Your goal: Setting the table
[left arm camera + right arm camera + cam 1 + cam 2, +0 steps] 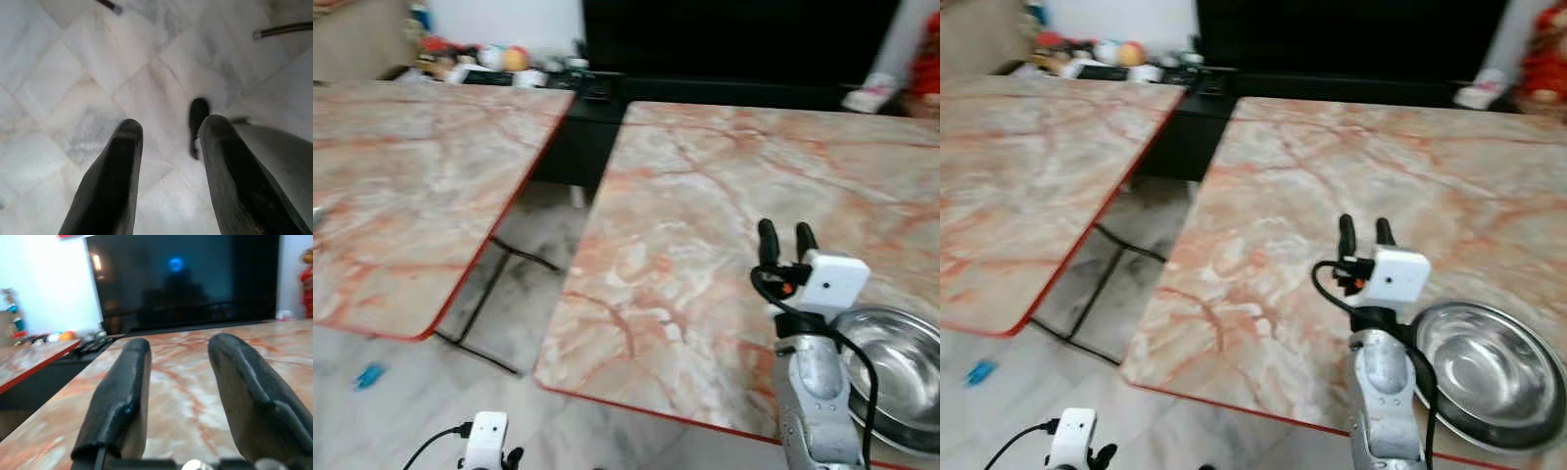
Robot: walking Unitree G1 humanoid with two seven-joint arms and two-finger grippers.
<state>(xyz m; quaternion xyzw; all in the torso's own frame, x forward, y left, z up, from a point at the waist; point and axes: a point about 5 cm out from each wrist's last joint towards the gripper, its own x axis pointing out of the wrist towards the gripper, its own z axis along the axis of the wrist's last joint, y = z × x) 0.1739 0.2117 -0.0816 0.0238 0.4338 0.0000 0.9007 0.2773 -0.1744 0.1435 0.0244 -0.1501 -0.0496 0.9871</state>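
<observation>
A shiny steel bowl [891, 367] sits on the marble-patterned table [705, 264] near its front right edge. My right gripper [785, 238] is raised over the table just left of the bowl, fingers open with nothing between them [178, 396]. My left gripper [168, 171] hangs low over the pale floor, open and empty; its wrist [487, 441] shows at the bottom of the left eye view.
A second marble table [411, 186] stands to the left, with a gap of floor [509, 294] and black table legs between the two. A dark TV unit [744, 49] runs along the back. Small clutter [480, 59] lies at the far left, and a blue scrap [369, 376] lies on the floor.
</observation>
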